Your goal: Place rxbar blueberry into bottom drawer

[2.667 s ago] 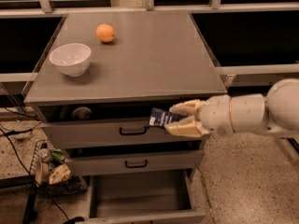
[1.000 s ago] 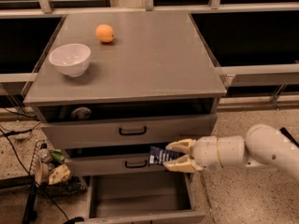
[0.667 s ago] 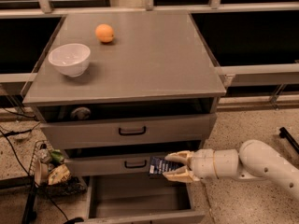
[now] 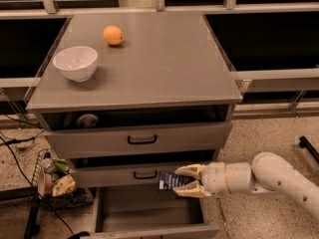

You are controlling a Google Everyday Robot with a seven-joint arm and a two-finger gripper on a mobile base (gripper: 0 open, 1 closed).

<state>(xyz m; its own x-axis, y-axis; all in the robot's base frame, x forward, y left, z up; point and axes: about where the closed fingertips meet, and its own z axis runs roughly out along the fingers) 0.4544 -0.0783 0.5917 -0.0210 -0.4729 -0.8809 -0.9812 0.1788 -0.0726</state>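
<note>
My gripper [image 4: 185, 181] reaches in from the right and is shut on the rxbar blueberry [image 4: 170, 181], a flat dark navy bar with white lettering. It holds the bar level in front of the middle drawer's lower edge, just above the right part of the bottom drawer [image 4: 149, 209]. The bottom drawer is pulled out and shows a plain grey inside. My white arm [image 4: 269, 178] runs off to the right.
A white bowl [image 4: 76, 62] and an orange fruit [image 4: 113, 35] sit on the grey cabinet top [image 4: 164, 59]. The two upper drawers have black handles [image 4: 142, 140]. A wire basket with clutter [image 4: 52, 180] and cables lie on the floor at the left.
My gripper has carried the bar down from the top drawer's height to just above the open bottom drawer. The bowl and orange have not moved.
</note>
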